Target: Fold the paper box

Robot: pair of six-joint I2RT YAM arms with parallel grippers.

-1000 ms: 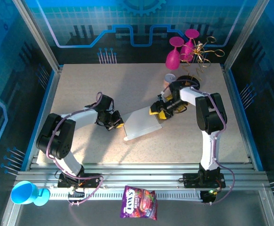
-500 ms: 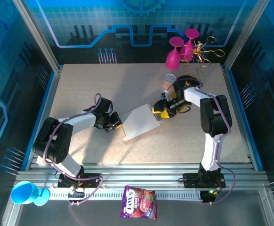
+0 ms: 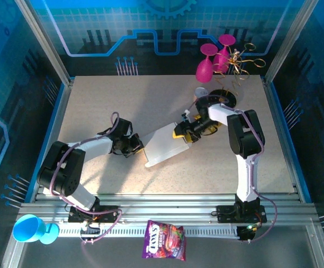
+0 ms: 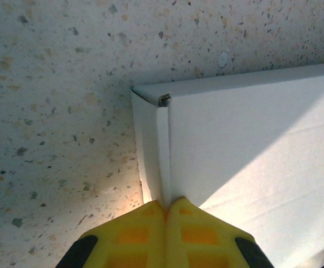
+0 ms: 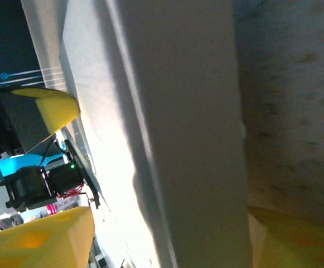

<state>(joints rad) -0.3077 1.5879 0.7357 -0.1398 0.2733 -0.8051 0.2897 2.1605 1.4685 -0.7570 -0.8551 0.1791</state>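
The paper box (image 3: 164, 146), plain white, lies slanted on the speckled table (image 3: 95, 106) between my two arms. My left gripper (image 3: 136, 147) is at the box's left end. In the left wrist view its yellow fingertips (image 4: 150, 215) are pressed together, the left gripper (image 4: 165, 202) sitting right on the crease of a narrow side flap of the box (image 4: 245, 139). Whether any card is pinched is hidden. My right gripper (image 3: 184, 132) straddles the box's far right end. In the right wrist view the box (image 5: 189, 111) spans the gap of the right gripper (image 5: 168, 211), a finger on each side.
Pink wine glasses (image 3: 213, 60) and a gold wire stand (image 3: 241, 61) stand at the back right, with a small cup (image 3: 201, 92) and a dark disc (image 3: 226, 98) just behind my right arm. A purple candy bag (image 3: 164, 240) and a blue cup (image 3: 30, 229) lie off the table's near edge.
My right wrist has shifted slightly left along the box's far end. My left arm has hardly moved, its gripper staying at the box's left edge. The box has barely moved.
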